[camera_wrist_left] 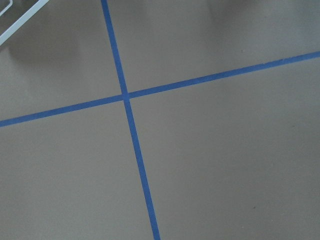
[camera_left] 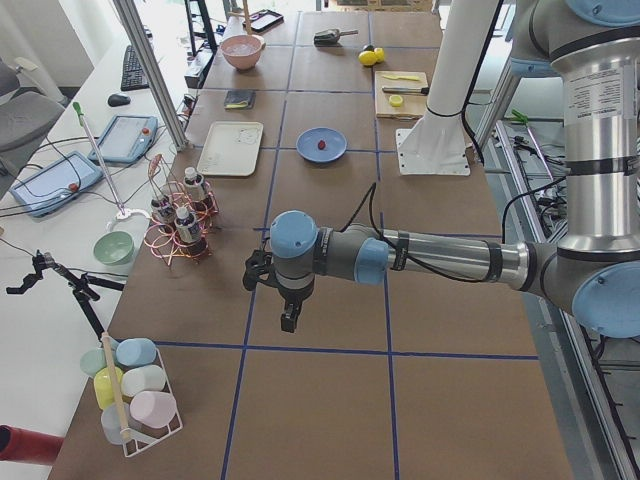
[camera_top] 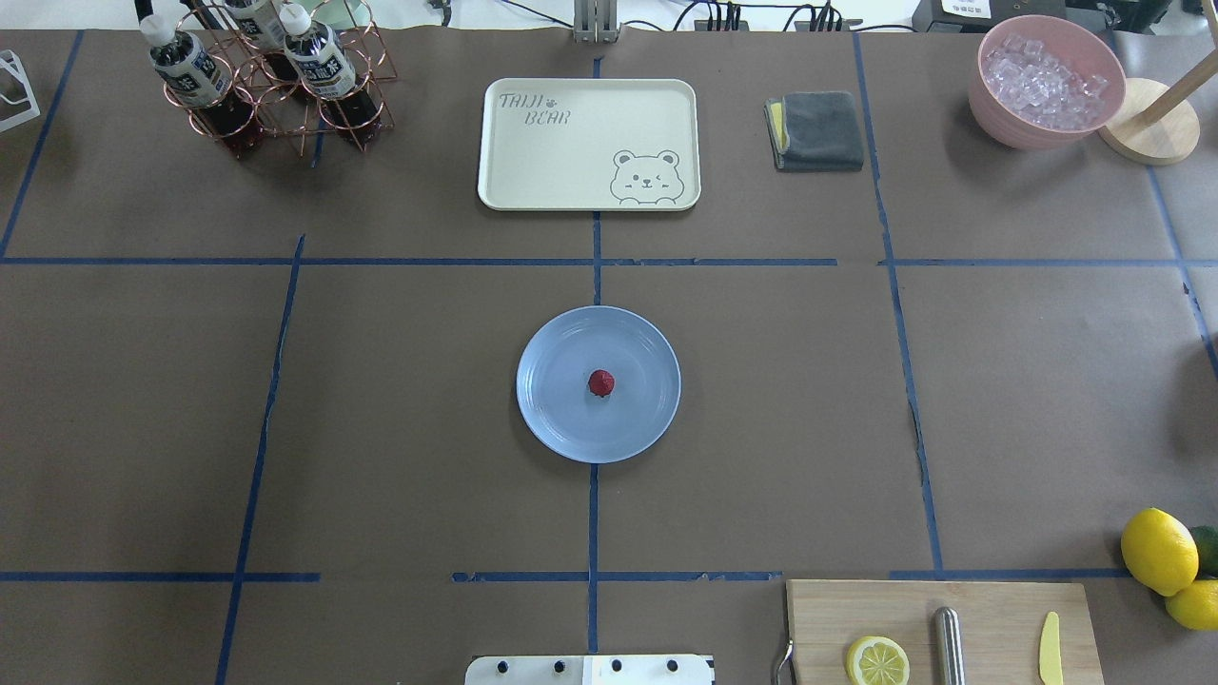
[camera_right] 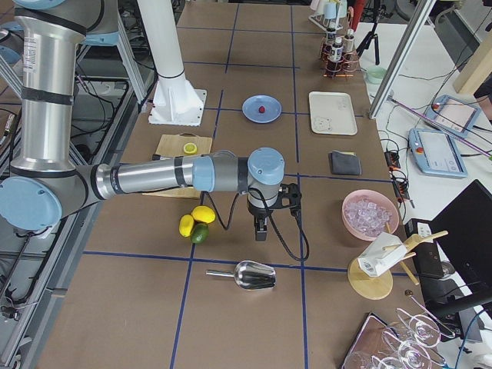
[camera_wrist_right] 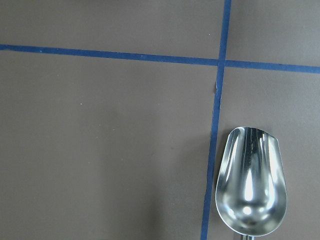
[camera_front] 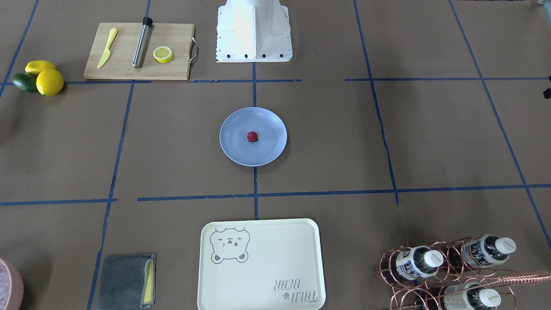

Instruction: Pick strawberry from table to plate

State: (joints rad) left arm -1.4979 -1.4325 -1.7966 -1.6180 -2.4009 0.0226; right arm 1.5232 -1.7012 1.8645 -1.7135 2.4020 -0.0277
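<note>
The small dark red strawberry [camera_front: 252, 137] [camera_top: 600, 382] lies near the middle of the light blue plate [camera_front: 269, 151] [camera_top: 557, 419], which rests at the centre of the brown table [camera_front: 430, 142]. The side views also show the strawberry [camera_left: 321, 144] [camera_right: 263, 109] on the plate [camera_left: 308, 151] [camera_right: 251, 110]. Both arms are far from it. The left gripper [camera_left: 290, 318] hangs over bare table near the bottle rack, and the right gripper [camera_right: 261, 233] hangs near a metal scoop. Whether either gripper is open or shut, I cannot tell. Neither wrist view shows fingers.
A cutting board [camera_top: 990, 609] carries a lemon half [camera_top: 877, 660], a metal rod and a yellow knife. Lemons [camera_top: 1158, 551] and an avocado sit beside it. A cream bear tray [camera_top: 588, 143], grey cloth [camera_top: 818, 131], bottle rack [camera_top: 266, 76], ice bowl [camera_top: 1047, 81] and scoop [camera_wrist_right: 251, 187] stand around.
</note>
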